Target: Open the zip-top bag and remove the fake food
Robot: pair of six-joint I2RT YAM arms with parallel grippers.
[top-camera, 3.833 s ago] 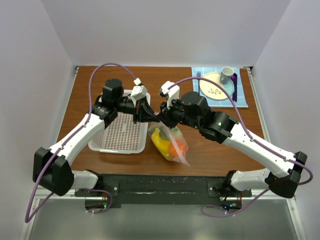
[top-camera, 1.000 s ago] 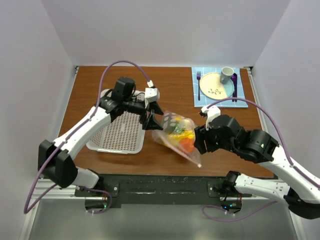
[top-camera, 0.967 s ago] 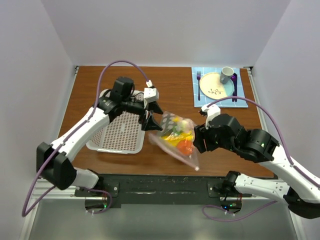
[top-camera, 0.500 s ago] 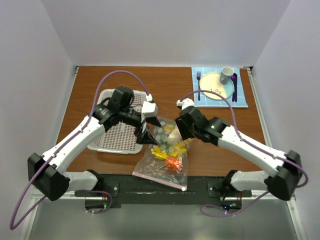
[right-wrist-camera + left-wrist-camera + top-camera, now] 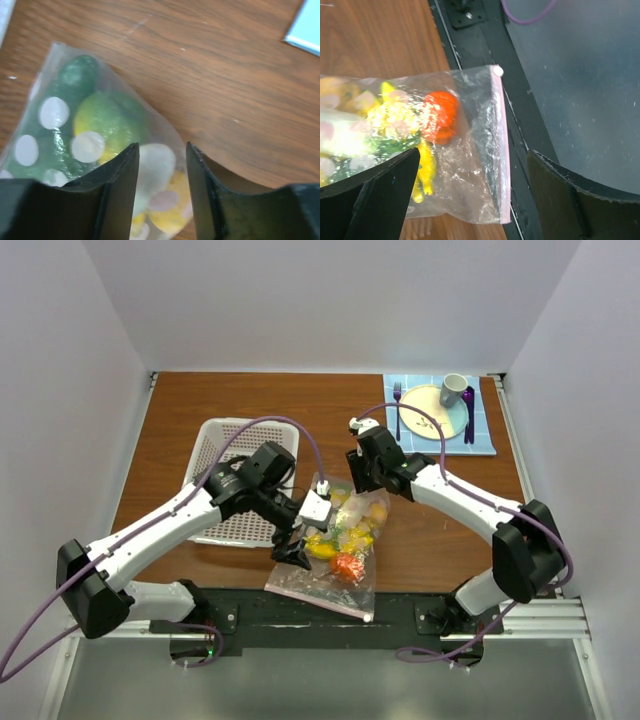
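Observation:
The zip-top bag [image 5: 330, 575] lies flat on the table near its front edge, its pinkish zip strip [image 5: 503, 150] toward the front rail. The fake food is inside it: an orange-red fruit [image 5: 439, 116], a yellow banana [image 5: 425, 172], and green [image 5: 107, 122] and white [image 5: 157, 167] pieces. My left gripper [image 5: 475, 200] hovers wide open over the zip end, one finger on each side of it, and shows beside the bag [image 5: 290, 545] from above. My right gripper [image 5: 161, 172] stands over the bag's far sealed end, jaws partly apart, with the bag's bulge in the gap.
A white perforated basket [image 5: 225, 435] stands to the left behind the bag. At the back right lies a blue mat [image 5: 487, 440] with a yellow plate [image 5: 428, 410], a cup [image 5: 453, 390] and cutlery. The black front rail [image 5: 485, 45] runs right by the zip strip.
The bag, held up off the table a second ago, now lies flat. My left gripper moved toward the front edge over the zip end. The right jaws have widened.

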